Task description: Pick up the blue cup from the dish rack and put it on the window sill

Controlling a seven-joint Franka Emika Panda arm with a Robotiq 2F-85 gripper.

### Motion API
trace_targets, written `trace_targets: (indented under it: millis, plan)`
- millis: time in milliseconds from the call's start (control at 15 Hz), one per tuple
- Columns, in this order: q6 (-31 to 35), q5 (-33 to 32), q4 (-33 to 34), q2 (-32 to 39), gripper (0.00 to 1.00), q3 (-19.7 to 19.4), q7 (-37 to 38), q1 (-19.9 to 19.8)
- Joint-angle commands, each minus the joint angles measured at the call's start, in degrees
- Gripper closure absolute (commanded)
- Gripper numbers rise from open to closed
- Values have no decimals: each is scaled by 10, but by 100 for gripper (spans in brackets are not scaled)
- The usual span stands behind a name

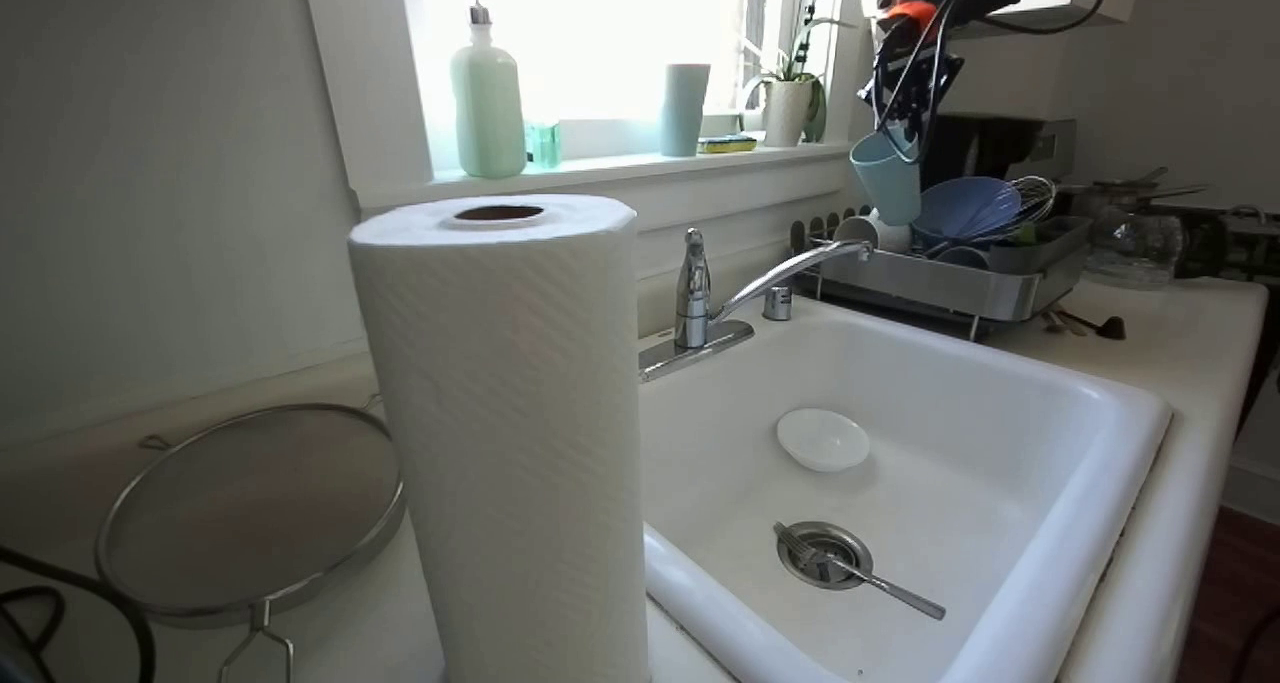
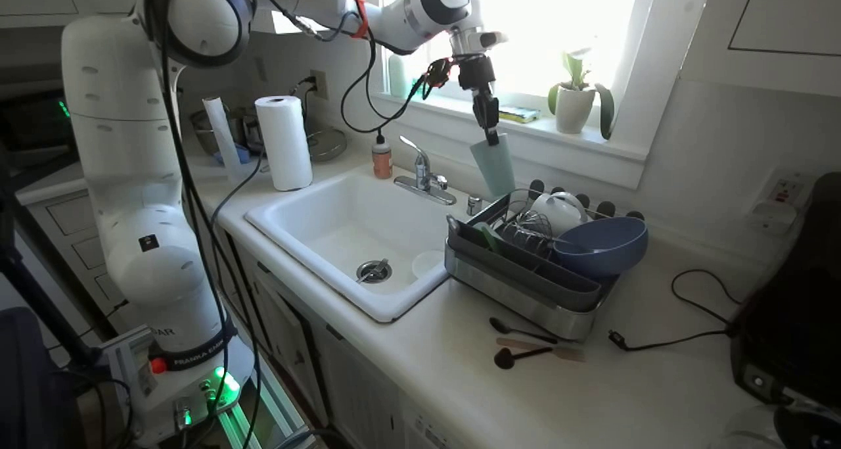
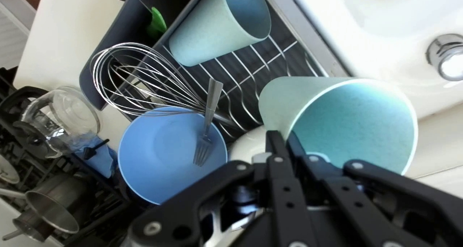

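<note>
Blue cup [image 3: 347, 120] hangs in air, tilted, mouth up, above end of dish rack [image 1: 920, 283] nearest sink [image 1: 1065, 523]. End effector [image 3: 285, 135] pinches cup's wall at rim, from inside and outside. In rack: wide blue bowl [image 3: 166, 153], whisk [image 3: 148, 80] at bowl's rim, second teal cup [image 3: 206, 30], tilted. On window sill [image 1: 600, 170]: soap bottle [image 1: 487, 108], grey-teal cup [image 1: 684, 110], sponge [image 1: 727, 144], potted plant [image 1: 788, 111]. Dark utensils [image 2: 504, 359] lie on surface [image 2: 460, 383] beside rack.
</note>
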Motion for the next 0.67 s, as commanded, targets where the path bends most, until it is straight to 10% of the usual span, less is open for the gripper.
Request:
trace_targets:
  millis: [0, 600]
  plan:
    - [-48, 66, 60, 2, 99, 8, -43, -4]
    - [-56, 243, 171, 28, 99, 40, -65, 6]
